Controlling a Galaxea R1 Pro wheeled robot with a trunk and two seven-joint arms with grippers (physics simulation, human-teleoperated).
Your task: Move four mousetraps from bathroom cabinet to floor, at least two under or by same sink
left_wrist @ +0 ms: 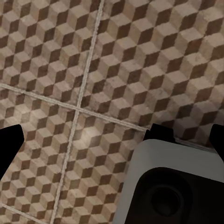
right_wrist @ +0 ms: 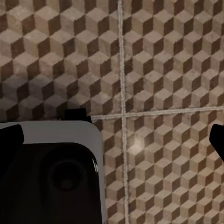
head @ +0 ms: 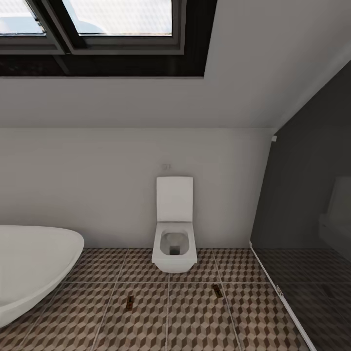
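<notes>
Two mousetraps lie on the cube-patterned bathroom floor point(head: 195, 317) in the head view. One mousetrap point(head: 130, 302) is left of the toilet's front and the other mousetrap point(head: 217, 290) is to its right. Both are small brown boards with dark wire. The cabinet and the sink are out of view. My left gripper point(left_wrist: 112, 144) hangs open over bare tiles, its dark fingertips point(left_wrist: 9, 149) at the picture's edges. My right gripper point(right_wrist: 114, 137) is likewise open above the tiles, with nothing between its fingertips point(right_wrist: 217, 137).
A white toilet point(head: 174, 243) stands against the far wall. The white oval bathtub point(head: 29, 268) fills the left. A glass shower screen point(head: 302, 219) with a dark floor closes the right. Part of my own white and black base point(left_wrist: 172, 186) shows under both wrists.
</notes>
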